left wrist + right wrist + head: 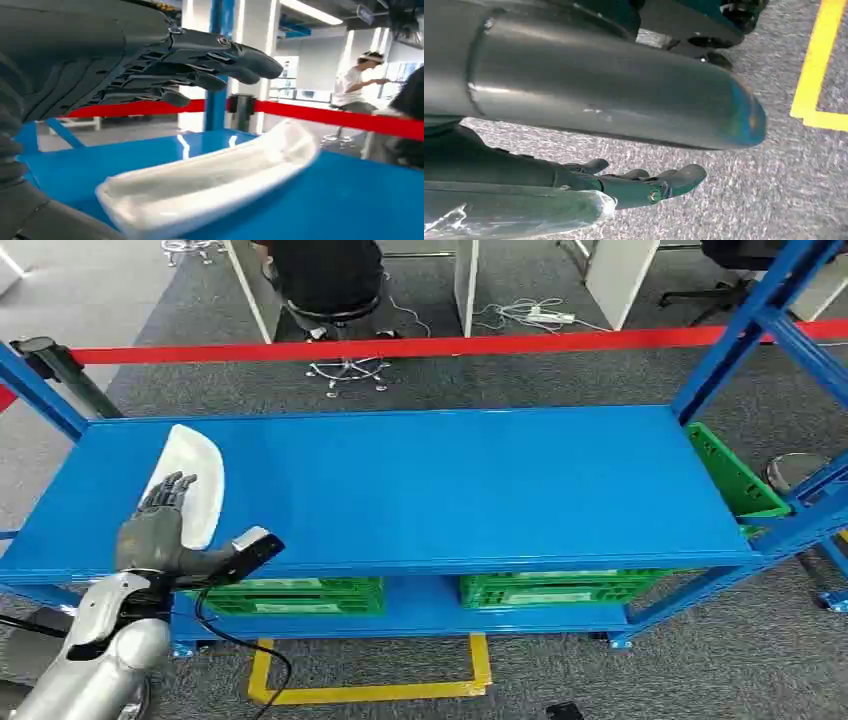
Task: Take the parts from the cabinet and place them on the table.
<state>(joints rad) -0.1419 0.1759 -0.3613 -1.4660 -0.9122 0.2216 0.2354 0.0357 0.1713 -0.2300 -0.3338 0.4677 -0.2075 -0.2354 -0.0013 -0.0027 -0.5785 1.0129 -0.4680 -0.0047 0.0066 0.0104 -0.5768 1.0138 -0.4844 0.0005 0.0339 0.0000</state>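
Observation:
A white curved plastic part (197, 472) lies on the top blue shelf (450, 490) of the cabinet, near its left end. My left hand (158, 523) is over the part's near end with its fingers spread; whether it touches the part I cannot tell. In the left wrist view the part (210, 180) rests flat on the shelf, and the fingers (200, 65) hover above it with a gap between. My right hand (639, 182) hangs low over the grey carpet, fingers stretched out and holding nothing.
Green crates (290, 595) (550, 588) sit on the lower shelf, and another (735, 475) stands behind the right end. A red barrier tape (400, 347) runs behind the cabinet. A seated person (325, 280) is beyond it. Yellow floor marking (370, 690) lies in front.

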